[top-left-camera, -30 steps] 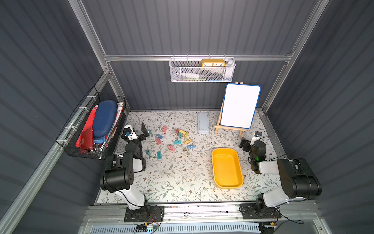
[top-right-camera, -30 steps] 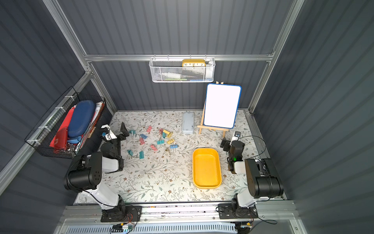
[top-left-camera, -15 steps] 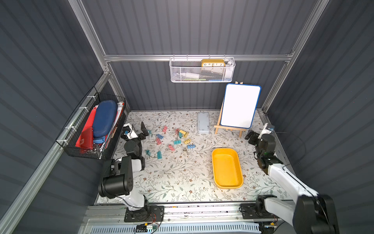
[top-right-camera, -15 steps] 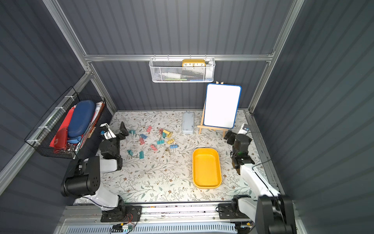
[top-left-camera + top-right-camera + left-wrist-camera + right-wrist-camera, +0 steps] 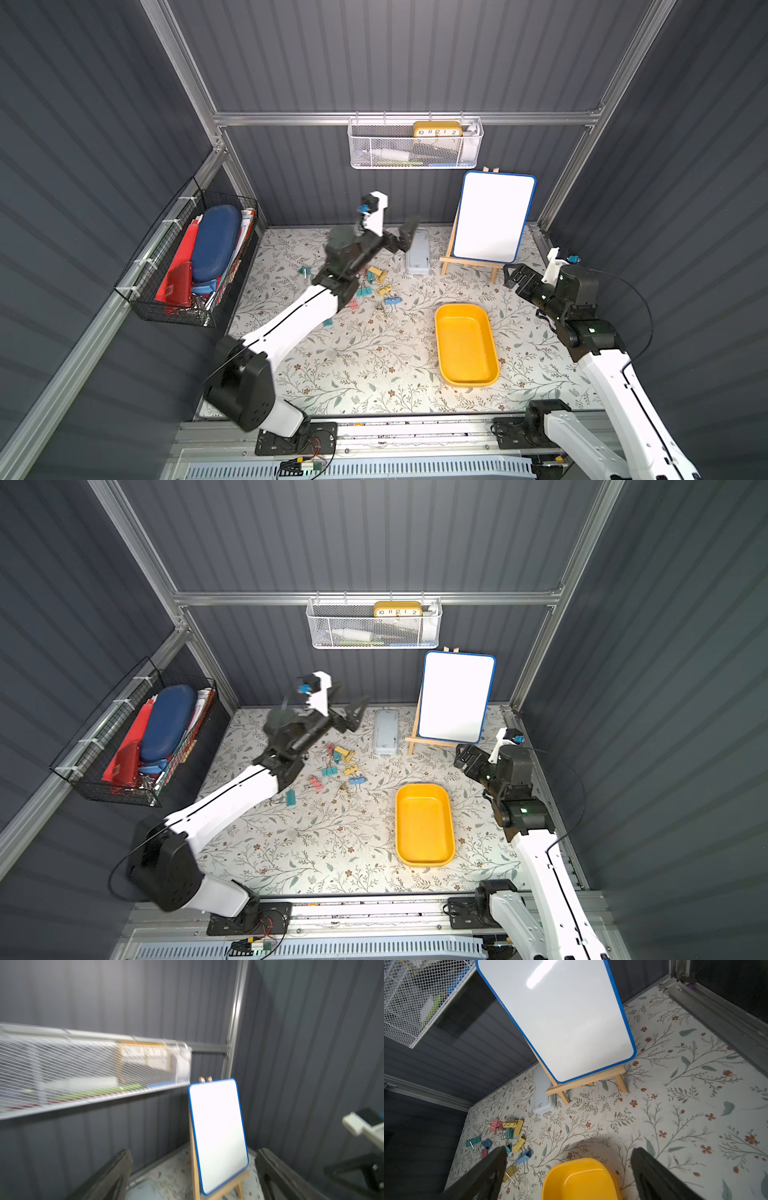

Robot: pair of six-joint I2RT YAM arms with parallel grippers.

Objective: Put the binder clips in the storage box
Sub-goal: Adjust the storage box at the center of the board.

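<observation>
Note the left claw (image 5: 400, 237) high above the tabletop (image 5: 357, 374), spread wide, holding nothing. Beneath its arm, find the binder clips (image 5: 376, 282) scattered loose, none in the yellow storage box (image 5: 466, 306), sitting empty well apart to the right. Further right, past the whiteboard easel (image 5: 492, 216), see the right claw (image 5: 515, 278), likewise wide open and empty. Likely the reach for a first clip. Next: lower one claw over a single clip at the pile's edge and pinch its body, not the wire handles.
</observation>
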